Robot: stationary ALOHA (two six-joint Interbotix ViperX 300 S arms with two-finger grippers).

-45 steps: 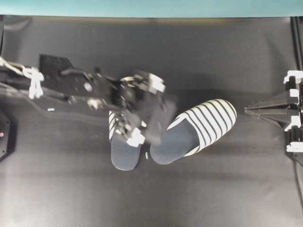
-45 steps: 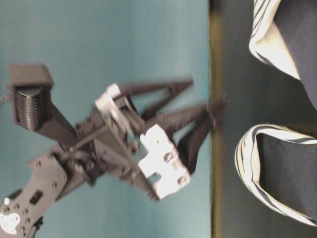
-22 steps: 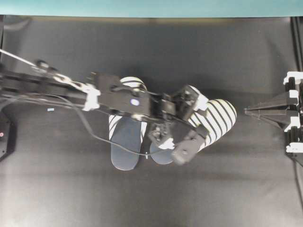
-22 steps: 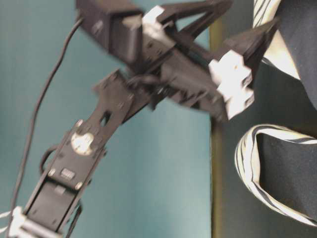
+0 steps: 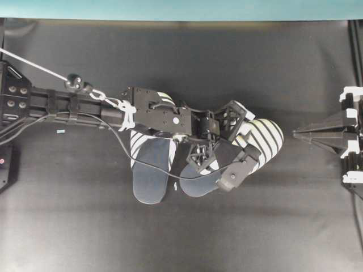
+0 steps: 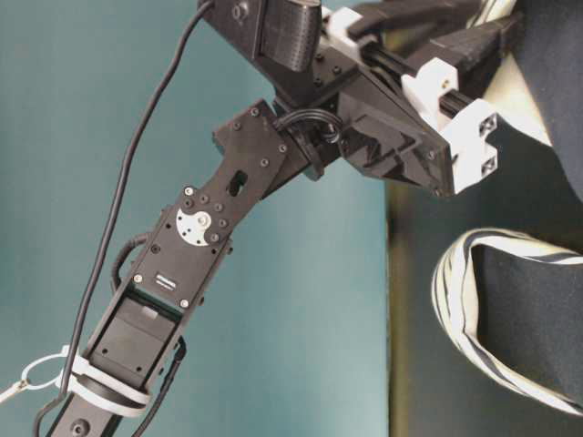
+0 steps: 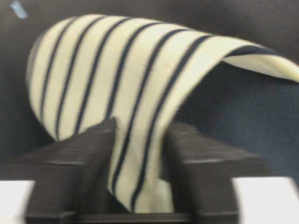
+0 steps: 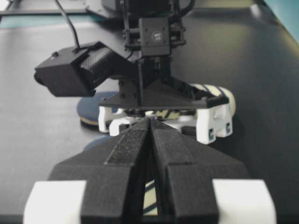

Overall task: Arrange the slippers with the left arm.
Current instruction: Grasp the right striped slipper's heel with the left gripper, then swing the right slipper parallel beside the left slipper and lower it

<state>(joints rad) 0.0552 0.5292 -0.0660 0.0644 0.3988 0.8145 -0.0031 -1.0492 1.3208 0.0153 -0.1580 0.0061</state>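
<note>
Two slippers lie on the black table (image 5: 85,226). The left slipper (image 5: 150,175) points away, with my left arm crossing its striped toe. The right slipper (image 5: 266,136) lies slanted, toe to the upper right. My left gripper (image 5: 238,144) hangs over that slipper's opening, pointing down. In the left wrist view its fingers (image 7: 84,158) pinch the edge of the striped toe cover (image 7: 117,74), with the navy insole (image 7: 243,121) beside them. My right gripper (image 5: 300,132) rests shut at the right edge, pointing at the slippers.
A teal wall (image 5: 181,8) runs along the far table edge. The right arm's white-blocked mount (image 5: 351,141) sits at the right border. The left arm's cable (image 5: 142,164) droops over the left slipper. A small white speck (image 5: 176,185) lies between the heels.
My left gripper swung right, from over the left slipper to the right slipper. Its jaws came down and closed on the striped toe cover's edge. The right arm stayed still.
</note>
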